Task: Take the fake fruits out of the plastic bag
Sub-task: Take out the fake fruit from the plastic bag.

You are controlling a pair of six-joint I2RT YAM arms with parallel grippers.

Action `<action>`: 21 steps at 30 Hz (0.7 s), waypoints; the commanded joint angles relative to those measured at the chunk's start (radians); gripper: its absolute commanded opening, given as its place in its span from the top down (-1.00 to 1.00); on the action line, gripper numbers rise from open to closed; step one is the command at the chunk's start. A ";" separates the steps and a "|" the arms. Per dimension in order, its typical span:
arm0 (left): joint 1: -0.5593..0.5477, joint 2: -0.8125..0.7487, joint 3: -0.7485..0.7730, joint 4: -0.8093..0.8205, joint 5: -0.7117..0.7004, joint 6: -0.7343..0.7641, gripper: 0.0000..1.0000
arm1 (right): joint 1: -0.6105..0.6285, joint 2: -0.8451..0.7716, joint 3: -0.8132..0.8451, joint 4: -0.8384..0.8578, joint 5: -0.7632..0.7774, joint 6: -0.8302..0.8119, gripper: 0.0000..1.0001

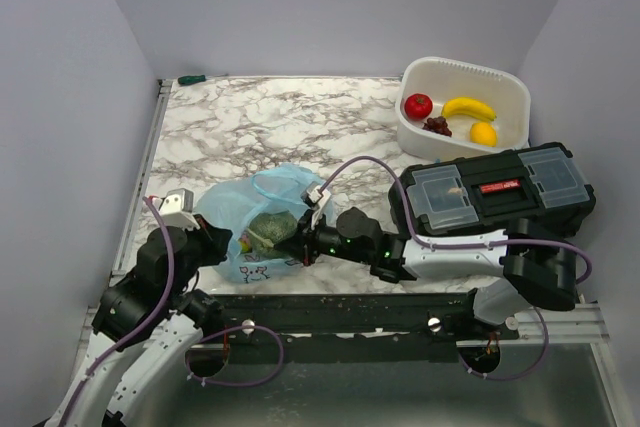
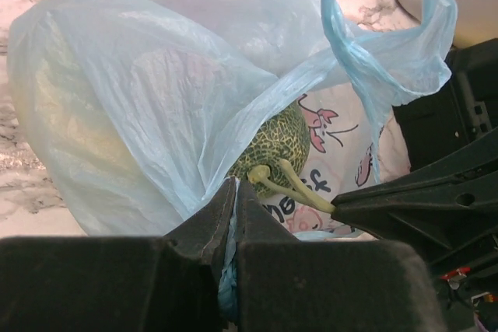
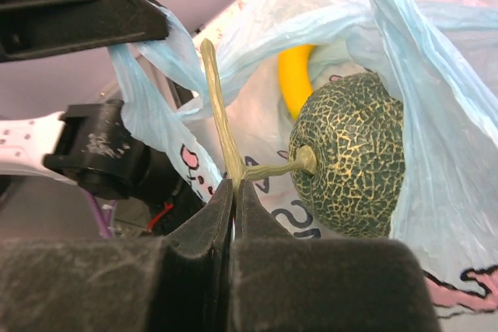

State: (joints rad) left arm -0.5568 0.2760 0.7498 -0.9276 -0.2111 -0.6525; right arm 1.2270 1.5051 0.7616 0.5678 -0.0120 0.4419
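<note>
— Nearest, the left gripper [image 2: 234, 206]: why clenched?
— It pinches the plastic bag [image 2: 117, 99] film, anchoring it at seven o'clock. The right gripper [image 3: 233, 200] nips the melon [image 3: 358, 161] by its stem [image 3: 222, 106] (fruit sits in the bag's mouth), probably to draw it out.
— Where to?
— Likely the white tub [image 1: 460, 66] at two o'clock, with the banana [image 1: 468, 107].

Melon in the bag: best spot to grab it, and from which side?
The stem, coming in through the open mouth of the bag from the right arm's side. The melon is round and wide, but its thin stem sticks out toward the opening. The right gripper is shut on it there, while the left gripper pinches the bag.
</note>
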 commanded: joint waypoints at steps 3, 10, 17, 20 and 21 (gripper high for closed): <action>-0.002 -0.009 -0.025 0.023 -0.043 -0.014 1.00 | -0.011 0.003 0.036 0.015 -0.026 0.039 0.99; -0.006 0.202 -0.047 0.073 0.183 0.071 1.00 | -0.019 0.030 0.026 -0.029 -0.061 0.000 0.99; -0.021 0.356 -0.017 0.048 0.182 0.071 1.00 | -0.018 0.130 -0.004 0.017 -0.158 -0.025 0.99; -0.029 0.304 -0.036 0.066 0.182 0.070 1.00 | -0.019 0.154 -0.014 0.029 -0.149 -0.037 0.98; -0.030 0.287 -0.039 0.071 0.181 0.070 1.00 | -0.019 0.160 -0.015 0.031 -0.145 -0.039 0.95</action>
State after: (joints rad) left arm -0.5766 0.6384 0.7162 -0.8722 -0.0570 -0.5961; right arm 1.2133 1.6314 0.7712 0.5758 -0.1345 0.4355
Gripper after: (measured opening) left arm 0.006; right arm 0.012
